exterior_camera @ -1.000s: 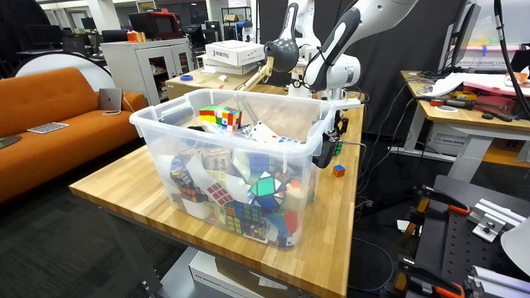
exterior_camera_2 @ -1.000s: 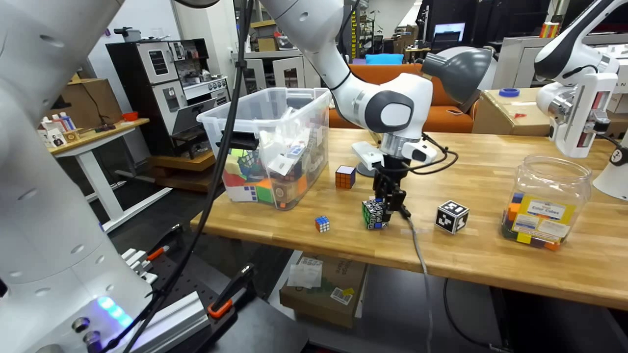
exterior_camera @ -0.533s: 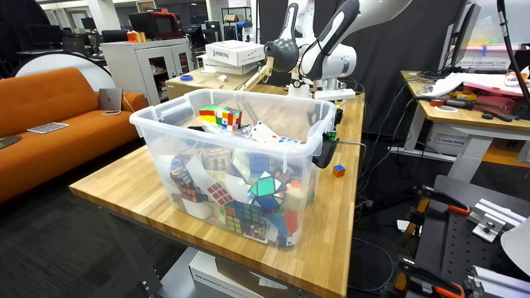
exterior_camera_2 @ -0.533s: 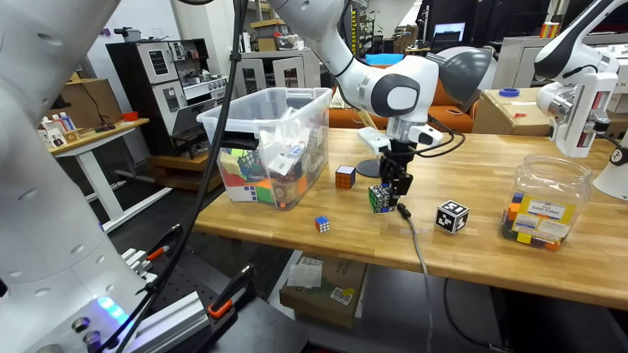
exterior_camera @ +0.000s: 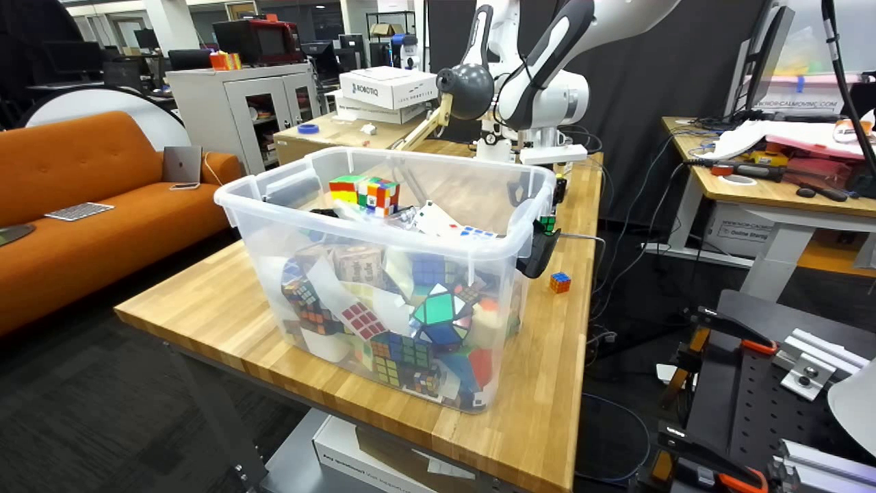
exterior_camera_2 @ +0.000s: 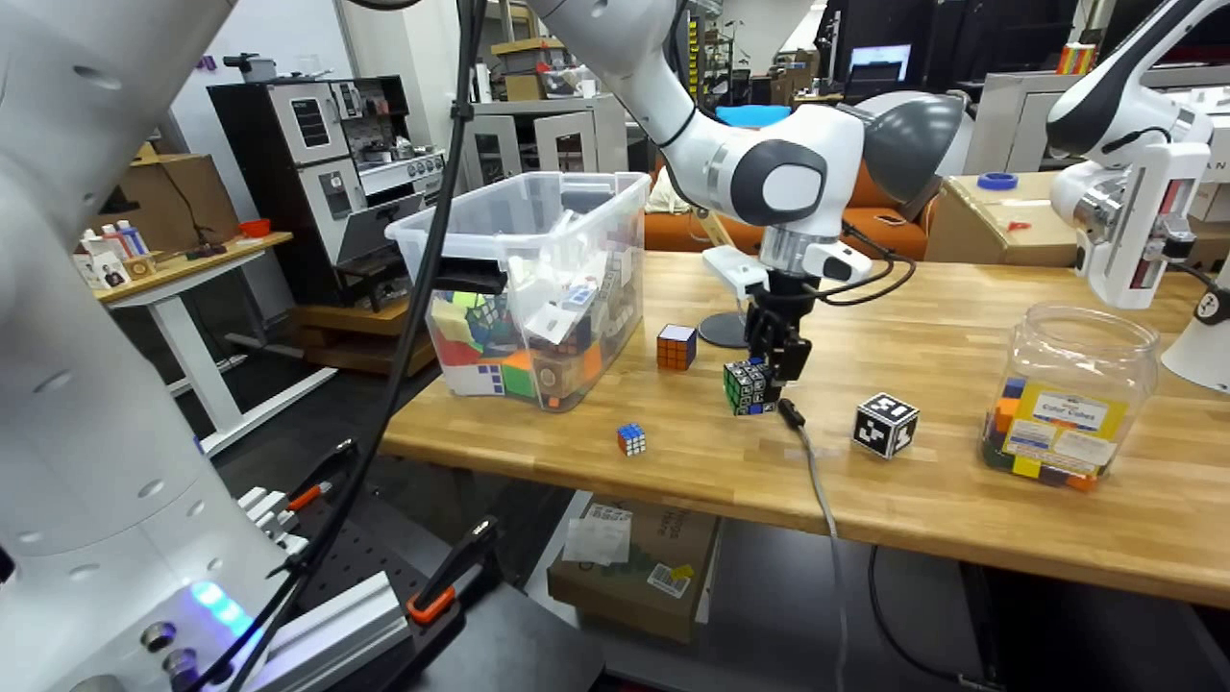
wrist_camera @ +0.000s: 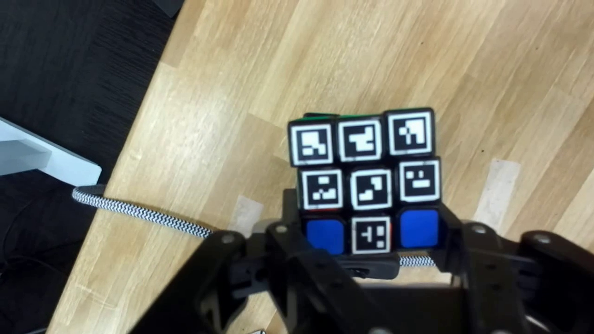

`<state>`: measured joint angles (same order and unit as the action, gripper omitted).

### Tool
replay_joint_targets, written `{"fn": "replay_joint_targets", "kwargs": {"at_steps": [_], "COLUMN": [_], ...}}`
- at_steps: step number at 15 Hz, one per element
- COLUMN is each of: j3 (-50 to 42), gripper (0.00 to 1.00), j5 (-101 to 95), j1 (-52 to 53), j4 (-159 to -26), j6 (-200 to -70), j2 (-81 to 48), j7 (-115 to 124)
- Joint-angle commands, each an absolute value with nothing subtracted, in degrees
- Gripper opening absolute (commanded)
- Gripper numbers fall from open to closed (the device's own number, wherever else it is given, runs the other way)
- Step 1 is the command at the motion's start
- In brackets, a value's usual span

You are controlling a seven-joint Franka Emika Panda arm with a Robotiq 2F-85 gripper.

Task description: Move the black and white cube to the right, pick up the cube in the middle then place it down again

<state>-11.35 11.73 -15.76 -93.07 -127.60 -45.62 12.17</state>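
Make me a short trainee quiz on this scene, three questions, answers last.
1. What does the gripper hold?
2. True or false: in an exterior view, the loose black and white cube lies between the gripper and the clear jar.
3. Wrist view: what colour are the two untagged squares facing the camera? A red, B blue, C yellow.

Key: 1. A tagged puzzle cube. 2. True. 3. B.

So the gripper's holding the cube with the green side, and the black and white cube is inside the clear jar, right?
Not inside: an exterior view shows the black and white cube on the wooden table, beside the clear jar. The gripper is holding the cube with the green side.
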Motion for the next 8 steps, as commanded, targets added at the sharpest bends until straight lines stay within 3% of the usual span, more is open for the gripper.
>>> {"fn": "replay_joint_targets", "kwargs": {"at_steps": [1,8], "j3": [-10.76,-11.03], "gripper": [0.37,0.37], "j5": [11.74,11.09], "j1": [-16.83,-16.74], "j4": [-92.18,-90.8], "j6": [-125.59,-123.17], "j2": [-46.85,-50.95], "j7": [11.37,11.67]}}
